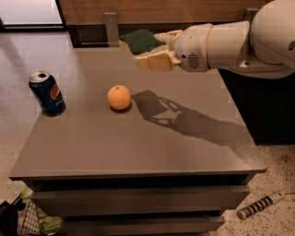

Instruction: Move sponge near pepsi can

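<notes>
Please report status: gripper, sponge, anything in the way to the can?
Gripper shut on sponge, above table middle. Pepsi can upright near left edge. Orange sits roughly between them.

The one camera sits high at the 6 o'clock side of the table (115, 147). It looks down and forward across the top toward the wooden wall (184, 11) at 12 o'clock. It is near enough that the tabletop fills most of the view. The gripper (145, 50), on an arm (230, 44) stretching in from 2 o'clock, hangs over the middle of the tabletop, clasping the sponge (140, 40).
</notes>
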